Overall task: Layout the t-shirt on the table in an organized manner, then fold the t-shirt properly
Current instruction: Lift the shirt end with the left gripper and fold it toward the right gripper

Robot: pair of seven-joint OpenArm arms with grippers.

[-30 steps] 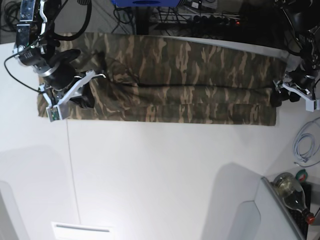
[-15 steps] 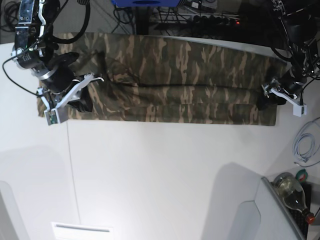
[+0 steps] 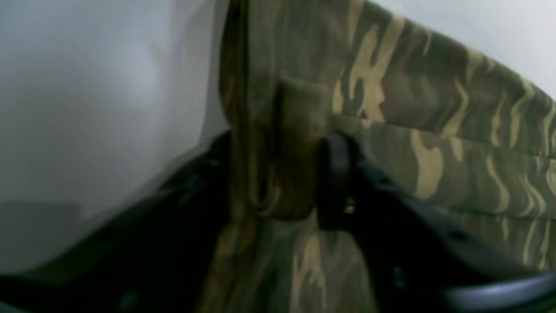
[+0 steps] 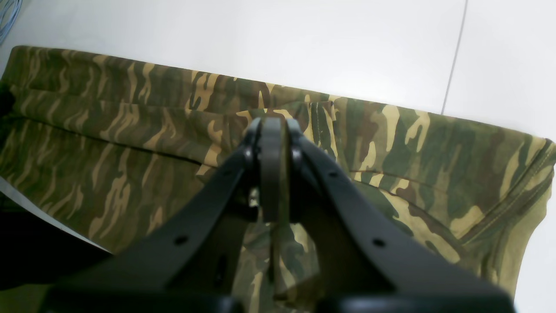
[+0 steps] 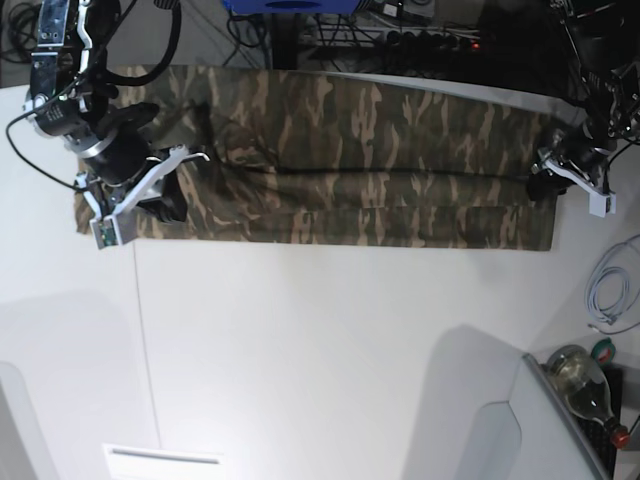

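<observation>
Smooth white table [image 5: 320,350], soft camouflage t-shirt [image 5: 380,170] in a long band, only the left arm's jaws closing on a cloth fold.

left gripper [image 5: 547,183] at the shirt's 3 o'clock edge: a second ago it sat just off the hem with jaws wide, half a second ago it had pushed in over the cloth toward 9 o'clock, now pulled back toward 2 o'clock. jaws narrowed, a bunched fold of the t-shirt [image 5: 360,150] pinched between them in the left wrist view. hem at that end looks slightly gathered under the fingers [image 3: 334,174].
</observation>
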